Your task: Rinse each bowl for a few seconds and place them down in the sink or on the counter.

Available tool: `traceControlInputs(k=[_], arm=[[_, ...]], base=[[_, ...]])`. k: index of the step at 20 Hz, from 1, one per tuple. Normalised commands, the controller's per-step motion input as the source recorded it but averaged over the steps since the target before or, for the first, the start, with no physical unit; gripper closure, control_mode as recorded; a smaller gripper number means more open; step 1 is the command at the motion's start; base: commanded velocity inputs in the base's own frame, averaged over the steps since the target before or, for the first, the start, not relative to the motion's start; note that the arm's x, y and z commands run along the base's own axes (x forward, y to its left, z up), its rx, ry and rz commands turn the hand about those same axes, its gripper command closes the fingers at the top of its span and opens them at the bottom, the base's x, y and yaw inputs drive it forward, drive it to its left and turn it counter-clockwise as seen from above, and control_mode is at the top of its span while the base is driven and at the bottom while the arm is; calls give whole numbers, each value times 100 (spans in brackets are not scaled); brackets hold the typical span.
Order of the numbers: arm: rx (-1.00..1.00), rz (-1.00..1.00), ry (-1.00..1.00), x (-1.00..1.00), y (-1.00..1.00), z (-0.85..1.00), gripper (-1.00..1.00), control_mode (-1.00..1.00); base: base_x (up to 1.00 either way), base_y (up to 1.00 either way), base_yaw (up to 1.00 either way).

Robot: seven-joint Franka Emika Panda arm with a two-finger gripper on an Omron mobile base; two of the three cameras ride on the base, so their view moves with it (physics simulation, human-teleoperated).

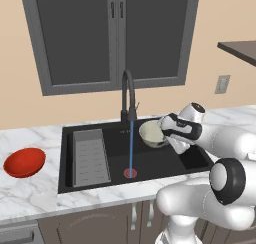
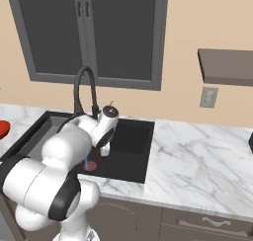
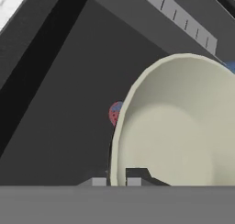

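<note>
- so the gripper (image 1: pixel 161 131) is clamped tight on the rim of the grey-beige bowl (image 1: pixel 152 133), fingers pinched narrow with the bowl wall between them; hand view shows the tips (image 3: pixel 133 182) right at the bowl's edge
- that bowl hangs over the black sink (image 1: pixel 195 160), up off the basin floor, just to the right of the water stream (image 1: pixel 131 145). Looks close to the stream but I can't tell if water is actually hitting it
- bowl is tipped, not level: cream inside faces partly up and toward the left base camera, rim tilted
- black arched tap (image 1: pixel 128 95) sits behind the sink, left of the bowl, the blue stream dropping straight onto the red round drain (image 1: pixel 130 173)
- grey ribbed tray insert (image 1: pixel 91 157) takes the left part of the basin, well apart from the bowl
- red bowl (image 1: pixel 24 162) sits upright on the white marble counter (image 1: pixel 30 198), left of the sink, opening up
- behind it all a dark grey window (image 1: pixel 112 35); a wall outlet (image 2: pixel 209 97) and a dark brown shelf (image 2: pixel 227 66) off to the right
- in the right base view the arm (image 2: pixel 74 141) covers much of the sink
</note>
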Motion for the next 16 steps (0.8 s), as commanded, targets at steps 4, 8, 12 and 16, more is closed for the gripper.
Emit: traceControlInputs(k=[4, 8, 12, 16], arm=[[0, -9, 0, 0, -32, 24, 100, -100], [0, -13, 0, 0, -35, 23, 100, -100], [1, -20, 4, 0, -28, 26, 100, -100], [1, -21, 5, 3, -27, 26, 100, -100]], base=[[0, 0, 0], [0, 0, 0], [0, 0, 0], [0, 0, 0]])
